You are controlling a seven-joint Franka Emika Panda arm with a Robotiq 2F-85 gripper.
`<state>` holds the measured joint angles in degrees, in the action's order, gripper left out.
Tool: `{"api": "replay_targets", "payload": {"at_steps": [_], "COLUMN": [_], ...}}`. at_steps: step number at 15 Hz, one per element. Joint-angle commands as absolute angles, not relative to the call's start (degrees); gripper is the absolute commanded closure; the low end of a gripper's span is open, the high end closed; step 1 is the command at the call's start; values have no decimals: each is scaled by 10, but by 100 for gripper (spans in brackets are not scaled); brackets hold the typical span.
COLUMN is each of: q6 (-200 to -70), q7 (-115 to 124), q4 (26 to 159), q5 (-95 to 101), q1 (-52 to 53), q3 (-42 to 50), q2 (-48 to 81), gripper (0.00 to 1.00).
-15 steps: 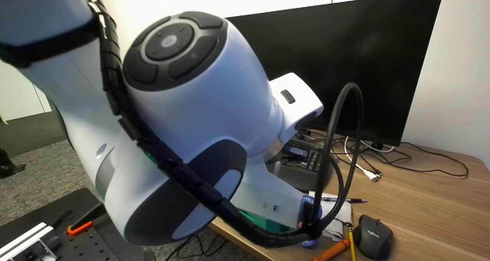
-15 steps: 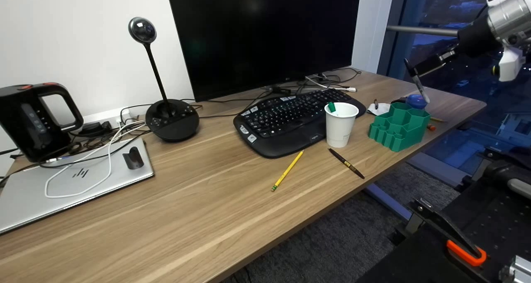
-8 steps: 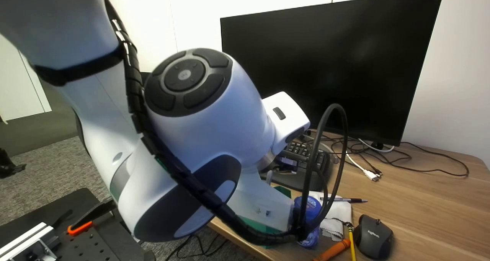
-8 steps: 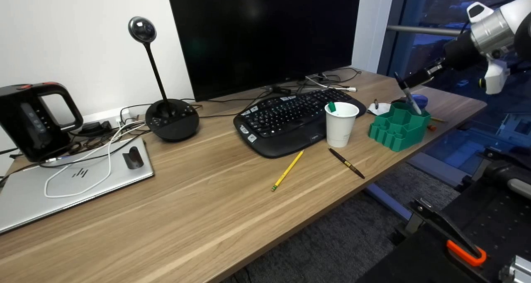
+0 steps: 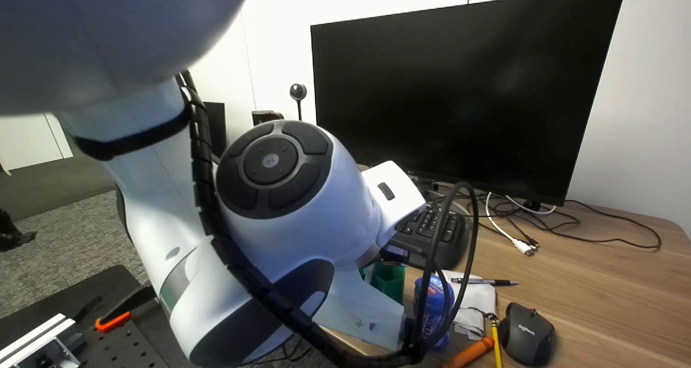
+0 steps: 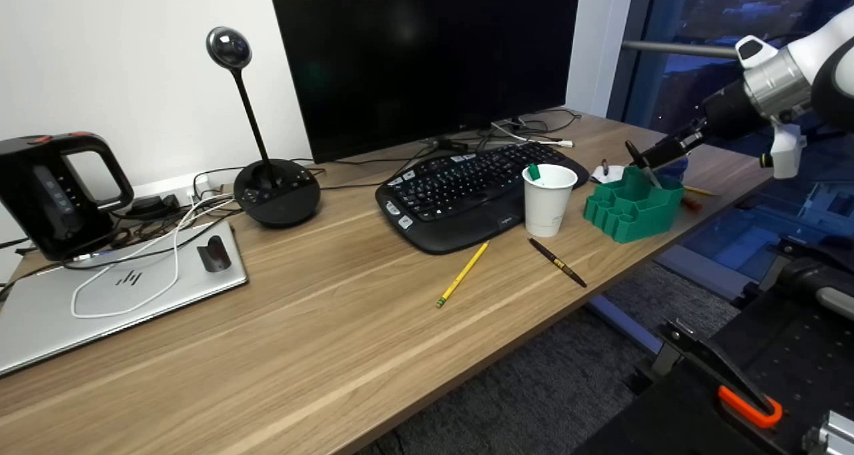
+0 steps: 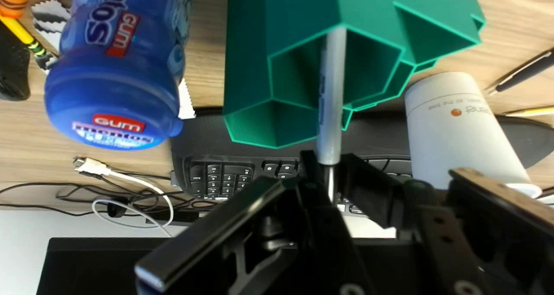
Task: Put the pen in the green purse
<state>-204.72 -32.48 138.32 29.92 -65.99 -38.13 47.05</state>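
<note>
The green purse is a green organiser (image 6: 634, 215) with several open upright compartments, standing near the table edge. It also shows in the wrist view (image 7: 246, 61) and partly behind the arm in an exterior view (image 5: 390, 284). My gripper (image 7: 330, 167) is shut on a grey-white pen (image 7: 332, 91) with a dark upper end. The pen is tilted, and its lower end is at the opening of a large compartment, against or near the rim. I cannot tell how deep it sits. In an exterior view my gripper (image 6: 657, 156) is just above the organiser.
A blue gum container (image 7: 117, 78) stands close beside the organiser. A white cup (image 6: 548, 201) and a keyboard (image 6: 467, 195) are near it. A dark pen (image 6: 557, 261) and a yellow pencil (image 6: 464, 275) lie on the table. A mouse (image 5: 526, 333) and orange crayon (image 5: 469, 353) lie beyond the container.
My gripper has moved down and toward the organiser with the pen in it. The pen's lower end has come to the compartment opening. The organiser has shifted slightly away from the gum container.
</note>
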Motion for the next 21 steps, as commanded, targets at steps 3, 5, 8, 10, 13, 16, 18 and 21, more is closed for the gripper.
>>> {"api": "replay_targets", "payload": {"at_steps": [3,5,8,10,13,16,18,21], "q6": [-2162,-2162,-2146,-2137,-2068,-2034,-1990,-1986], "q7": [-259,-225,-238,-217,-146,-102,-86,-102], "q4": [1379,1379,1394,1416,1475,1510,1523,1503], "q5": [376,393,363,372,370,306,260,276], "q1": [-617,-606,-633,-664,-744,-778,-798,-794], "q3": [-323,-309,-339,-367,-441,-472,-491,-481], "q2": [483,472,464,445,377,278,219,252], "gripper": [49,35,12,0,0,0,0,0]}}
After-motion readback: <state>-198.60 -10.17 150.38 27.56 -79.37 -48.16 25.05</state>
